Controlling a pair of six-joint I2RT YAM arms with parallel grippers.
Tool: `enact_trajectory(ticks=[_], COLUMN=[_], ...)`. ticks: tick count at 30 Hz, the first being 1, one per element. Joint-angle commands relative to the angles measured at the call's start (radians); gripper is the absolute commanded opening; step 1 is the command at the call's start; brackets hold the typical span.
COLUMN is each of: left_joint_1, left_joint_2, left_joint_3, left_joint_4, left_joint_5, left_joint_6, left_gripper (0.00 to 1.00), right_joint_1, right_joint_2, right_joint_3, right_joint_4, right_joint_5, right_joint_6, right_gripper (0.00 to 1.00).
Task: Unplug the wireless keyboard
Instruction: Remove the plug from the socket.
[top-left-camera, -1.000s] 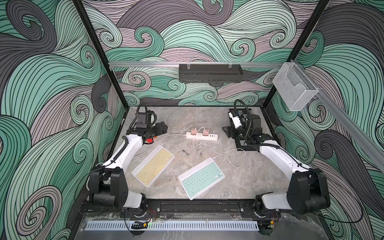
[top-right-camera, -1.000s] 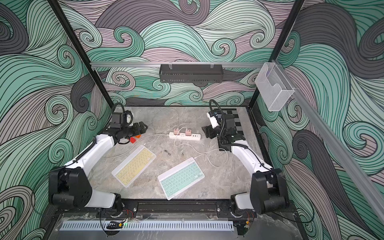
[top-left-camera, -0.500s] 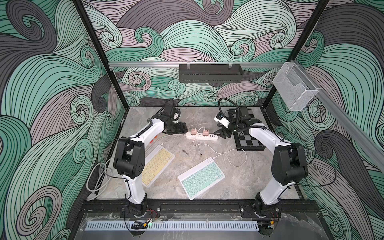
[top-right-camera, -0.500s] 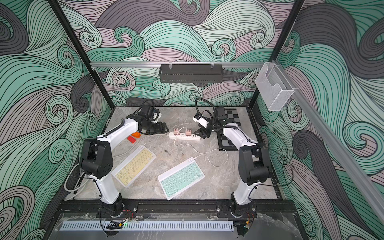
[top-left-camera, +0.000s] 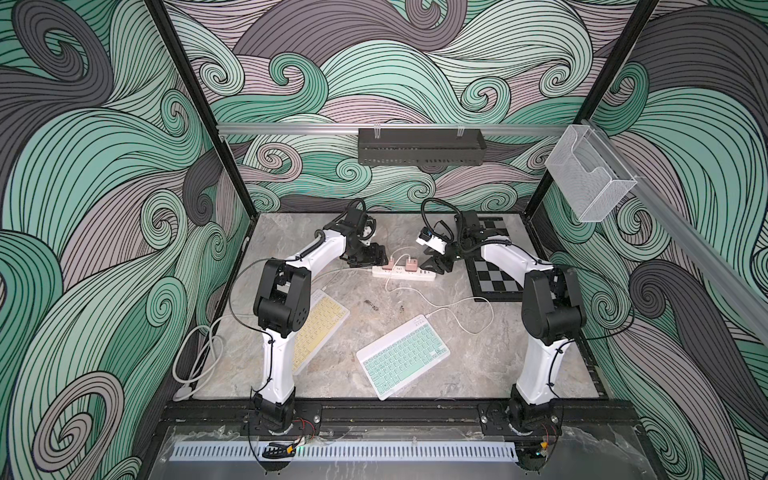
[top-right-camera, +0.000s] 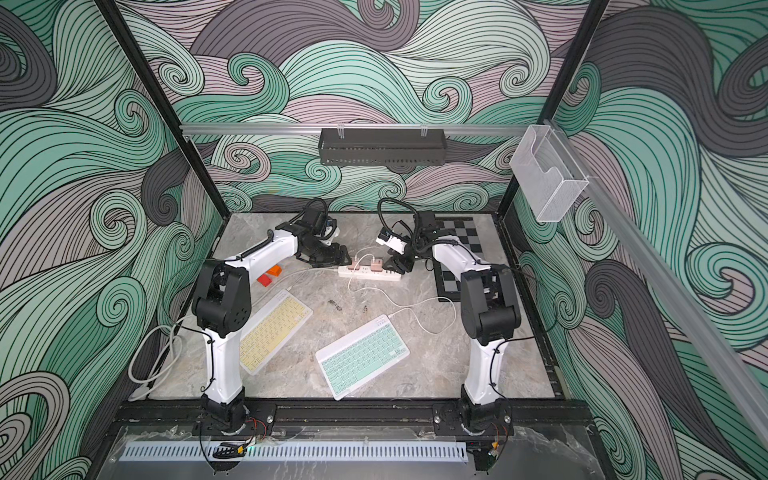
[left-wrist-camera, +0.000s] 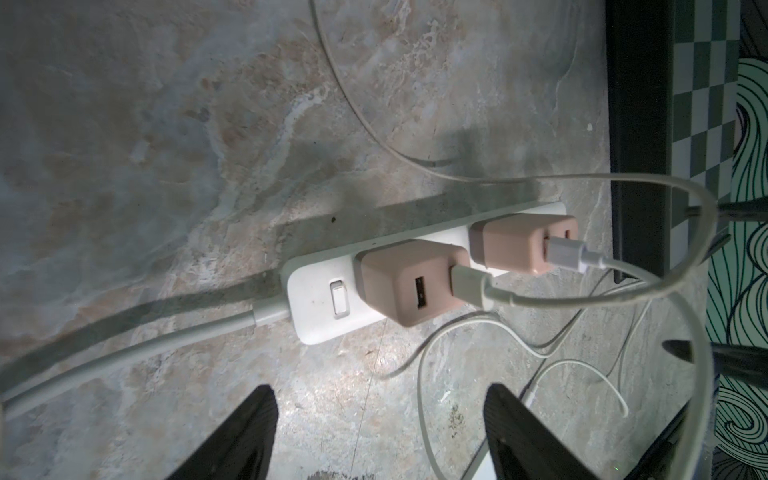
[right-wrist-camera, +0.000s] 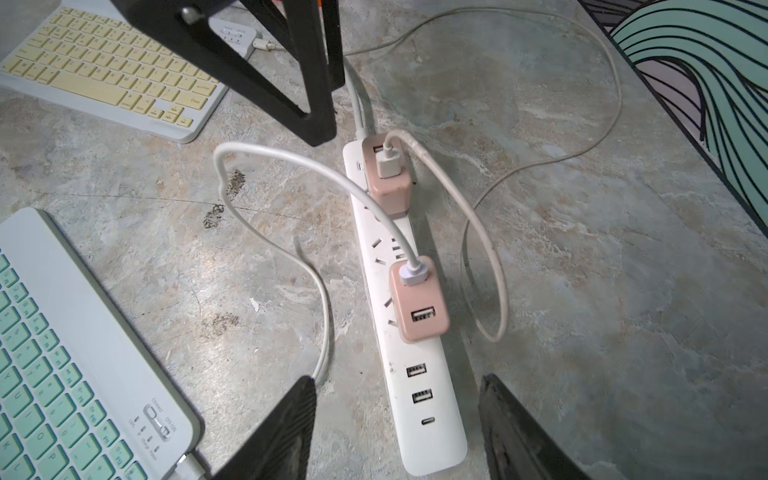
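**Item:** mint-green keyboard (top-left-camera: 403, 359), wireless type, white frame, pale green keys, slide switch at one corner.

**Location:** flat on the marble worktop (top-left-camera: 478, 365), well to the near side of the white power strip (top-left-camera: 405, 273) and set at an angle to it. It is well apart from both hands.

**Connection:** a white cable (right-wrist-camera: 291, 156) plugged into its far corner loops towards the strip, which carries two pink chargers (right-wrist-camera: 417, 307), each with a USB plug in it.

**Left hand** (left-wrist-camera: 378, 390): just beside the strip's switch end, fingers spread, gripping nothing.

**Right hand** (right-wrist-camera: 397, 380): at the strip's USB-port end, fingers spread to either side of it, gripping nothing.

**Also present:** yellow keyboard (top-left-camera: 318, 328), on the strip's near side, by the left arm.
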Motion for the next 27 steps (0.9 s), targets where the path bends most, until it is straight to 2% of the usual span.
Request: enact_trajectory(ticks=[1, 7, 10, 16, 22, 27], left_joint_1=[-0.01, -0.012, -0.02, -0.021, -0.021, -0.021], left_joint_2=[0.019, 0.074, 0.071, 0.101, 0.116, 0.119], left_joint_3=[0.05, 0.193, 0.179, 0.204, 0.225, 0.235], left_joint_4=[-0.025, -0.218, -0.223, -0.275, -0.274, -0.269], left_joint_5=[0.034, -0.018, -0.013, 0.008, 0.065, 0.065], left_joint_6=[0.018, 0.01, -0.025, -0.079, -0.109, -0.114], left_gripper=[0.77, 0.72, 0.68, 0.62, 0.61, 0.61], right_joint_1=[0.009, 0.009, 0.014, 0.03, 0.063, 0.076], right_joint_2=[0.038, 0.094, 0.128, 0.177, 0.185, 0.204], right_joint_3=[0.053, 0.141, 0.187, 0.268, 0.272, 0.259], right_joint_4=[-0.064, -0.149, -0.187, -0.262, -0.283, -0.281], right_joint_5=[-0.01, 0.05, 0.05, 0.063, 0.094, 0.096], right_joint_6=[-0.079, -0.142, -0.165, -0.201, -0.171, -0.15], right_gripper=[0.63, 0.61, 0.61, 0.54, 0.51, 0.5])
